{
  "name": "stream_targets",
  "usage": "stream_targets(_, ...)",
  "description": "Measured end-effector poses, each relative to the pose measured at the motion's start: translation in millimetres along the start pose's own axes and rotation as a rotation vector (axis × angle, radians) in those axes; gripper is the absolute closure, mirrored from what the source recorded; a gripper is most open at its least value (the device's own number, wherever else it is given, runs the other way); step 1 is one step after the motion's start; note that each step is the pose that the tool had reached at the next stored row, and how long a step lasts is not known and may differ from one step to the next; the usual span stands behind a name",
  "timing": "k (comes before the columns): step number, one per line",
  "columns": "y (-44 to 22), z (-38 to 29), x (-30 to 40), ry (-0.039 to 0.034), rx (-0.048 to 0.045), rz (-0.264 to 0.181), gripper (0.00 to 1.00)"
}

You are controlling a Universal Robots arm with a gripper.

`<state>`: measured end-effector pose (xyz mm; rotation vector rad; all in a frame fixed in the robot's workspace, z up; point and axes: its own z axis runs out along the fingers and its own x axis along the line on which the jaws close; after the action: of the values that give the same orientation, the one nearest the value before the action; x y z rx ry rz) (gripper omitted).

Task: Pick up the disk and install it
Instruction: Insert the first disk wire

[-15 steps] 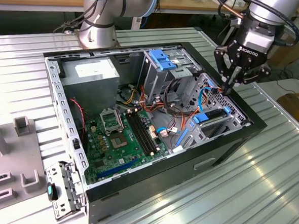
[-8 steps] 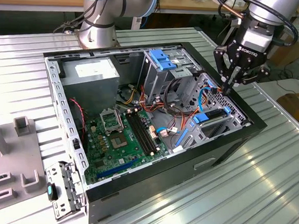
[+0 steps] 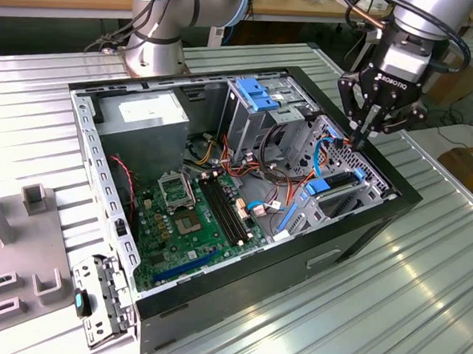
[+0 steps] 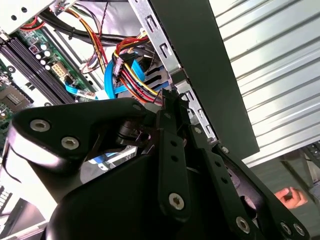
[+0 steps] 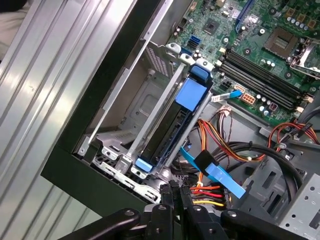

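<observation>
The disk (image 5: 167, 135), a dark drive framed by bright blue carrier rails, stands on edge in the metal drive cage (image 5: 145, 100) at the corner of the open computer case (image 3: 238, 281). In the exterior view the disk (image 3: 335, 185) sits low in the cage at the case's right end. My gripper (image 3: 359, 140) hovers just above that cage, beside the disk's cable end, its fingers (image 5: 167, 197) nearly shut on a small cable connector. In the second wrist view the gripper (image 4: 172, 102) points down at the bundle of cables by the case wall.
A blue flat cable (image 5: 215, 172) and red, yellow and orange wires (image 5: 205, 190) lie right under the fingertips. The motherboard (image 3: 193, 222), a grey power supply box (image 3: 148, 111) and a blue latch plate (image 3: 258, 94) fill the case. A second arm's base (image 3: 157, 36) stands behind. A hand (image 4: 290, 197) shows beyond the table.
</observation>
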<state>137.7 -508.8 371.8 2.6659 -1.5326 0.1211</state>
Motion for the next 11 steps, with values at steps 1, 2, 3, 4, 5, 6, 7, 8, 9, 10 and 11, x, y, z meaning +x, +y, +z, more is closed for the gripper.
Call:
stream_targets(1,0.1,0.0,0.0,-0.0002,-0.0009,0.009,0.83)
stream_targets(2,0.1,0.0,0.0,-0.0003,-0.0019,0.018,0.83)
stream_targets(3,0.0,0.0,0.0,-0.0005,-0.0033,0.033,0.83)
stream_targets(4,0.1,0.0,-0.1,-0.0006,-0.0040,0.039,0.83)
stream_targets(5,0.1,0.0,-0.1,-0.0007,-0.0047,0.046,0.83)
stream_targets(6,0.1,0.1,-0.1,-0.0009,-0.0061,0.059,0.83)
stream_targets(7,0.1,0.1,-0.1,-0.0011,-0.0077,0.075,0.83)
stream_targets(8,0.1,0.2,-0.1,-0.0013,-0.0084,0.083,0.83)
stream_targets(9,0.1,0.3,-0.1,-0.0015,-0.0094,0.093,0.83)
stream_targets(10,0.1,0.4,-0.1,-0.0017,-0.0110,0.108,0.83)
stream_targets(11,0.1,0.5,-0.1,-0.0020,-0.0124,0.123,0.83)
